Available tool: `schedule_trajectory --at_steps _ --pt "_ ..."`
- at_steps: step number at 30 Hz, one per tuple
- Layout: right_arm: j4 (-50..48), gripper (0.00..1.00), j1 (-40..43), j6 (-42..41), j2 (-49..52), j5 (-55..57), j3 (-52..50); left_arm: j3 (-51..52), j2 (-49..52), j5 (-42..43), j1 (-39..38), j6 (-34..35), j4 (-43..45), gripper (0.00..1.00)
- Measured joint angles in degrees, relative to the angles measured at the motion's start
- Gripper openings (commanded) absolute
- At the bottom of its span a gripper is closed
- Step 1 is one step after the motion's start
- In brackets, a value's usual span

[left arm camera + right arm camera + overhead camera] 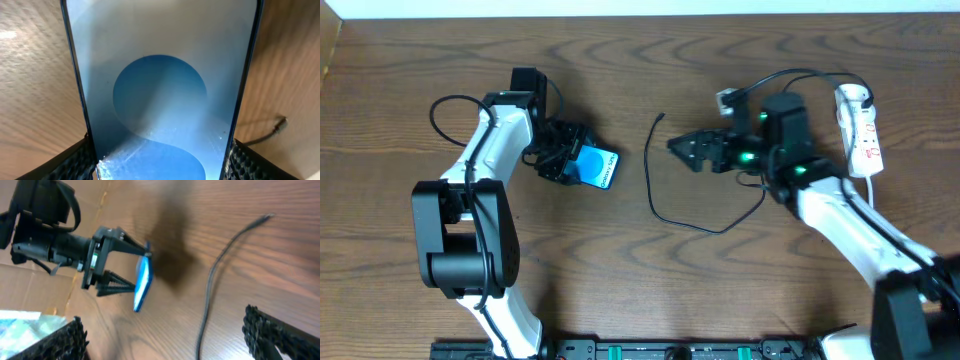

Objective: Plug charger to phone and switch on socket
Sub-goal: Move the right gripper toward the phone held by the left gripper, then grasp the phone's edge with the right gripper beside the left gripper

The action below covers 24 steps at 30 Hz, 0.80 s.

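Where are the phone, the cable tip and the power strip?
phone (598, 167), overhead view, on its blue screen.
cable tip (662, 117), overhead view, on the free plug end.
power strip (861, 128), overhead view, on its white body.

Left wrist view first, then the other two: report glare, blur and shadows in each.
Left wrist view: the phone fills the frame, a pale sheen washing out its blue screen. Right wrist view: slightly blurred overall, with a dark shadow on the table next to the phone. Overhead view: sharp and evenly lit, only faint shadows.
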<state>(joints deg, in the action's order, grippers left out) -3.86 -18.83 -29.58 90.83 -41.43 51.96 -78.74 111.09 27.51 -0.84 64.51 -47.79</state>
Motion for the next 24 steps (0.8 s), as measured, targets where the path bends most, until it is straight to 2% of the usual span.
schedule_trajectory --at_steps 7,10,14,24 --pt "-11.0 0.88 -6.6 -9.6 9.6 3.5 0.1 0.0 0.0 6.1 0.0 0.2 0.7 0.73" --pt "-13.8 0.78 -10.0 -11.5 10.5 7.8 0.1 0.0 0.0 8.0 -0.1 1.3 0.7 0.73" --pt "-14.4 0.67 -13.2 -14.3 10.5 12.8 0.1 0.0 0.0 9.2 -0.3 1.6 0.5 0.73" --pt "-13.9 0.54 -16.3 -16.9 10.5 19.1 0.1 0.0 0.0 10.7 -4.5 2.7 0.5 0.73"
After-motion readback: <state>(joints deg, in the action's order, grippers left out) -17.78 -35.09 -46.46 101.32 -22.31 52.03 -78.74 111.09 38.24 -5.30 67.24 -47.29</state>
